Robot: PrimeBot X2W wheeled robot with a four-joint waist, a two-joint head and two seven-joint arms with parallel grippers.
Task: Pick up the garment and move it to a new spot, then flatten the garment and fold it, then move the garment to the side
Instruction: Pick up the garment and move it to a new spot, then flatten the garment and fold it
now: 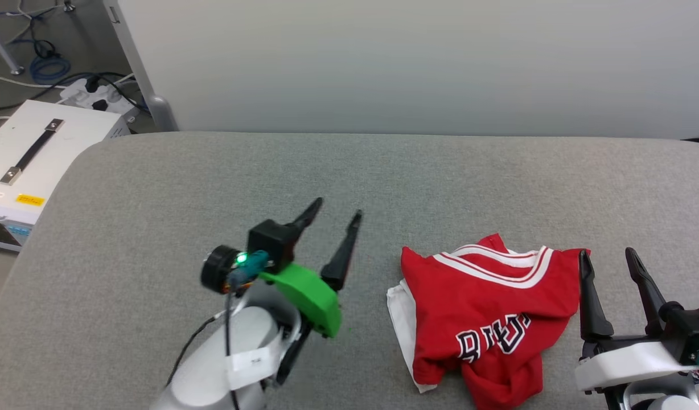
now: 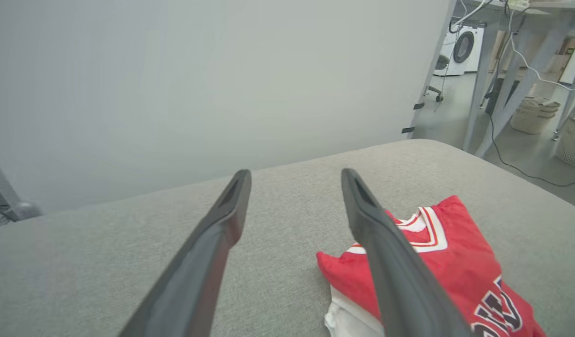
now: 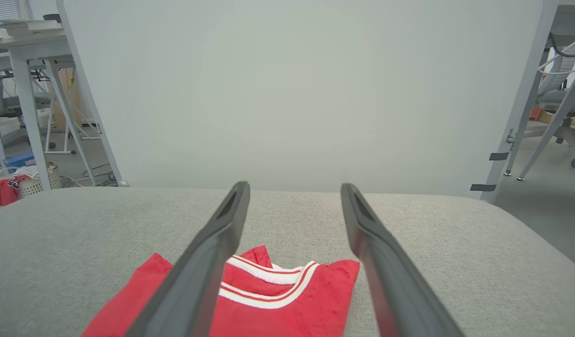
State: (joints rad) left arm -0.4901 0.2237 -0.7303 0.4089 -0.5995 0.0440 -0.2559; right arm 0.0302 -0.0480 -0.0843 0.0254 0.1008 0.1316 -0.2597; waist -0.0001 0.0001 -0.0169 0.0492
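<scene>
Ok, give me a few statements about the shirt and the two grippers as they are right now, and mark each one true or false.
1. The garment lies on the grey surface. True.
2. The left gripper is shut on the garment. False: it is open, holds nothing and sits apart from the garment, to its left.
3. The right gripper is open, at the garment's right edge. True.
4. The garment is spread out flat. False: it lies rumpled and bunched, with part of its lettering hidden in the folds.
</scene>
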